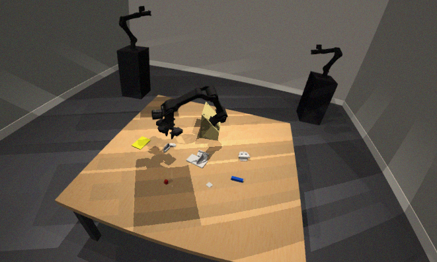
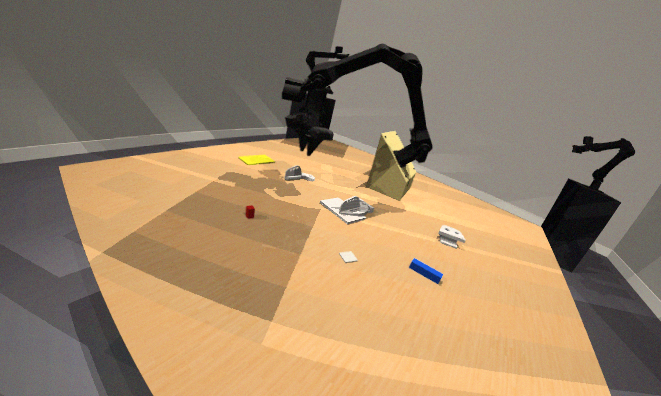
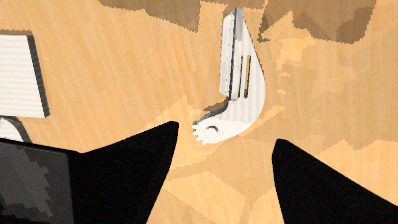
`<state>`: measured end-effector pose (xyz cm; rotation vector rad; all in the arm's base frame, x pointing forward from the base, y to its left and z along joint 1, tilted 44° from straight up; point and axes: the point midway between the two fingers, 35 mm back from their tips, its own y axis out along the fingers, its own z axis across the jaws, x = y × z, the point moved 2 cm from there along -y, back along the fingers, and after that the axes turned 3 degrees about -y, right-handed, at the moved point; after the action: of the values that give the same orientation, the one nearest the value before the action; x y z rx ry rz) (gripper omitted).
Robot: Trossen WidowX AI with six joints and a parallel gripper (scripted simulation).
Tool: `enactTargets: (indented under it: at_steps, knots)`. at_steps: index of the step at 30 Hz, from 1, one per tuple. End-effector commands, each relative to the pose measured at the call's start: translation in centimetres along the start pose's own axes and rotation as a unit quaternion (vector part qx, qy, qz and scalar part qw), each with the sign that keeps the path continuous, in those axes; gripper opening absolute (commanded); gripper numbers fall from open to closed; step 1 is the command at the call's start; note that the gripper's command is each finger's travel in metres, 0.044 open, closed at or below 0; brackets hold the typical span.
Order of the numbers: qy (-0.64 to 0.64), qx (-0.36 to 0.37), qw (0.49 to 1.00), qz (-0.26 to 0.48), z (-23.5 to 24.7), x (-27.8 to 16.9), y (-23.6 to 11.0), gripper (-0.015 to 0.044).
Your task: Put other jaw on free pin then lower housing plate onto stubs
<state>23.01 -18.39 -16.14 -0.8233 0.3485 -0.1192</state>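
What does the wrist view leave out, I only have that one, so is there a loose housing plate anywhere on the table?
Observer: A white two-holed part, likely the housing plate, lies beyond your view, near the blue bar.
Operator: And is the claw down at the loose jaw?
Observer: No, the exterior view shows its fingertips above the tabletop, clear of that jaw.
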Motion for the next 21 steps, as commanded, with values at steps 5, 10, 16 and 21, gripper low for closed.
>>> enactTargets:
  at_steps: [5,10,16,21]
  knots:
    - [-0.053,-0.003,0.999,0.005,-1.2,1.5,-0.3,0.042]
    - [-0.053,-0.002,0.999,0.005,-1.2,1.3,2.8,0.044]
    - [-0.053,-0.002,0.999,0.005,-1.2,1.2,3.7,0.044]
    - [-0.053,-0.002,0.999,0.005,-1.2,1.2,3.7,0.044]
